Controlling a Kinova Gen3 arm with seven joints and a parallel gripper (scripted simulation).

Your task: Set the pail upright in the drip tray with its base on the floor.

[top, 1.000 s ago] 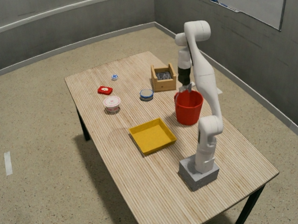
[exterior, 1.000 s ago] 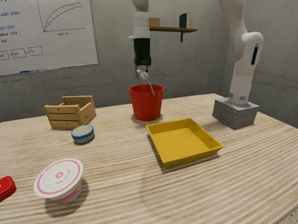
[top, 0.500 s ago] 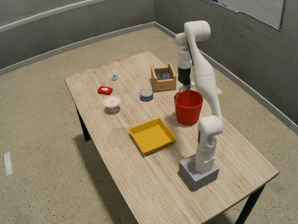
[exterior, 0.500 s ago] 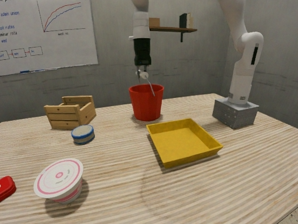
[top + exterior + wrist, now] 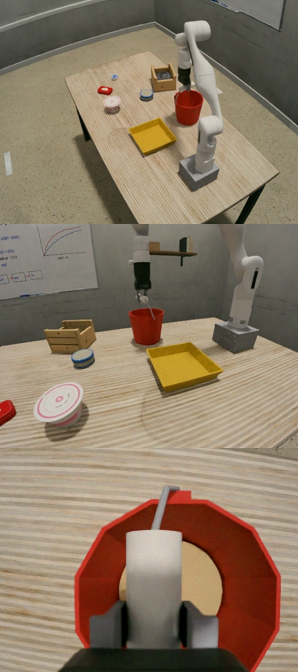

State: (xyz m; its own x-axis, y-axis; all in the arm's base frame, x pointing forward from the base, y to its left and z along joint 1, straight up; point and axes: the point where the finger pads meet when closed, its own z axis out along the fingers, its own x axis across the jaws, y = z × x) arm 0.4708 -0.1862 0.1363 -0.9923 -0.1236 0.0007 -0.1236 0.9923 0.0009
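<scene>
The red pail point(image 5: 189, 107) stands upright on the table, behind the yellow drip tray point(image 5: 152, 135). It also shows in the exterior view point(image 5: 146, 325) and in the wrist view point(image 5: 180, 583). Its wire handle is raised above the rim, with a white grip point(image 5: 152, 583) at the top. My gripper point(image 5: 142, 297) hangs straight over the pail and is shut on that white grip; in the wrist view both fingers touch its sides. The pail's base rests on the table. The tray point(image 5: 182, 365) is empty.
A wooden crate point(image 5: 163, 77) stands just behind the pail. A blue-rimmed tin point(image 5: 146, 94), a white-and-pink tub point(image 5: 111, 104), a flat red box point(image 5: 105, 90) and a small blue-white ball point(image 5: 114, 77) lie to the left. The arm's grey base point(image 5: 198, 173) stands right of the tray.
</scene>
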